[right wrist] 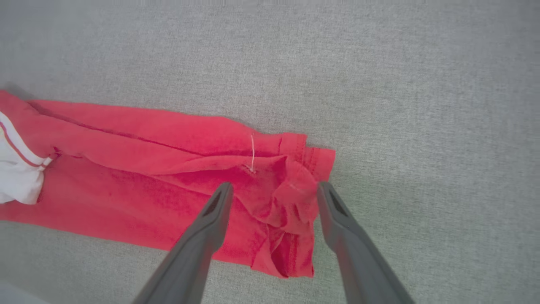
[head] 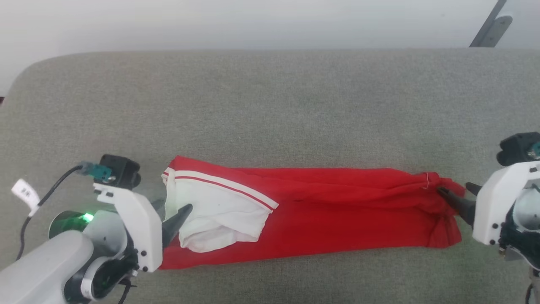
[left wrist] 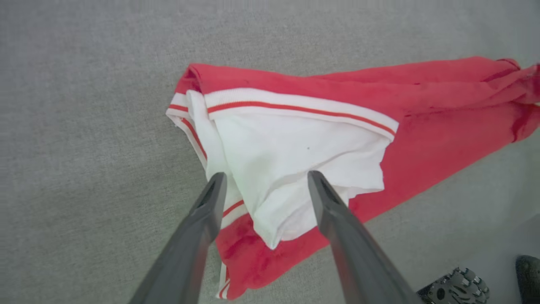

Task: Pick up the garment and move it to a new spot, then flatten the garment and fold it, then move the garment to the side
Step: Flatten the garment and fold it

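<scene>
The garment [head: 337,211] lies folded into a long red band across the grey surface, with a white sleeve [head: 215,211] and its striped trim on top at the left end. My left gripper [head: 172,207] stands open at that end; in the left wrist view its fingers [left wrist: 206,211] straddle the white sleeve [left wrist: 291,156] without pinching it. At the bunched red hem [head: 438,211] on the right, my right gripper [head: 454,188] is open too. The right wrist view shows the right gripper [right wrist: 275,184] spread either side of the crumpled hem [right wrist: 291,194].
A grey fabric-covered surface [head: 270,105] carries the garment, with a rounded far-left corner and a pale wall behind it. A metal bracket [head: 491,27] shows at the top right. A cable with a white tag [head: 25,192] hangs by my left wrist.
</scene>
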Robot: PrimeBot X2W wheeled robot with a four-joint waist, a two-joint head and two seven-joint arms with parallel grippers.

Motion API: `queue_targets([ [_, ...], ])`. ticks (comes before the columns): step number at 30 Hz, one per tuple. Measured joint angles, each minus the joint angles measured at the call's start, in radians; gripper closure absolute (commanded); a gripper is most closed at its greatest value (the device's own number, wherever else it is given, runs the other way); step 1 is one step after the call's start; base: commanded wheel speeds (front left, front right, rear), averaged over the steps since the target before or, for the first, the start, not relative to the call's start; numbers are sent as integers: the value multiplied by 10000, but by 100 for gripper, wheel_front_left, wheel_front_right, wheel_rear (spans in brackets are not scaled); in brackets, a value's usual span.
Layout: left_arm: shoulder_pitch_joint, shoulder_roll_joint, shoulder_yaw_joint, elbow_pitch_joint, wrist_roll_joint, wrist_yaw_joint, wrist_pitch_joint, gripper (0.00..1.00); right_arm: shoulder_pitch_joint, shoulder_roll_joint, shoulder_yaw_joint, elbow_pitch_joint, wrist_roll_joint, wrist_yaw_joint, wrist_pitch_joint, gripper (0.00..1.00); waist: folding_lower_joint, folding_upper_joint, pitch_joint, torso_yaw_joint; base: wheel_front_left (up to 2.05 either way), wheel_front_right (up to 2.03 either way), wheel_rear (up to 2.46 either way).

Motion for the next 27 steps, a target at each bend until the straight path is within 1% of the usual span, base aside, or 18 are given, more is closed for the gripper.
queue_targets([
  [1, 109, 33, 79, -42, 36, -4, -255, 0, 23, 31, -113, -6, -23, 2, -12, 0, 0, 0, -40, 18, 0, 0, 0],
  [3, 267, 90, 161, -115, 194, -144, -826, 0, 39, 100, -366, 59, -71, 0, -19, 0, 0, 0, -90, 67, 0, 0, 0],
  [9, 805, 73, 560, -90, 696, -297, -2688, 0, 39, 249, -949, 435, -224, 0, -29, 0, 0, 0, -84, 300, 0, 0, 0],
  [12, 1021, 21, 834, 38, 886, -280, -3668, 0, 12, 263, -1202, 819, -316, 0, 54, 0, 0, 0, -14, 463, 0, 0, 0],
  [18, 1615, -153, 1277, 558, 1156, -232, -5321, 0, -94, 173, -1258, 1816, -257, 0, 328, 0, 0, 0, 153, 867, 0, 0, 0],
  [20, 1814, -247, 1542, 761, 1254, -184, -5722, 0, -151, 176, -1198, 2201, -192, 0, 431, 0, 0, 0, 204, 1006, 0, 0, 0],
  [23, 2197, -500, 2102, 1028, 1448, -157, -5975, 0, -384, 167, -1072, 2796, -84, 0, 623, 0, 1, 0, 264, 1202, 0, 0, 0],
  [24, 2364, -617, 2374, 1118, 1490, -148, -5994, 0, -476, 136, -1030, 2964, -15, 0, 700, 0, 0, 0, 283, 1260, 0, 0, 0],
  [26, 2665, -1062, 3162, 1168, 1923, -205, -5998, 0, -576, 82, -947, 3304, 207, -2, 823, 0, 0, 0, 319, 1380, 0, 0, 0],
  [27, 2827, -1275, 3590, 1172, 2146, -301, -6025, 0, -673, 42, -876, 3430, 295, -4, 918, 18, 0, 0, 335, 1436, 0, 0, 0],
])
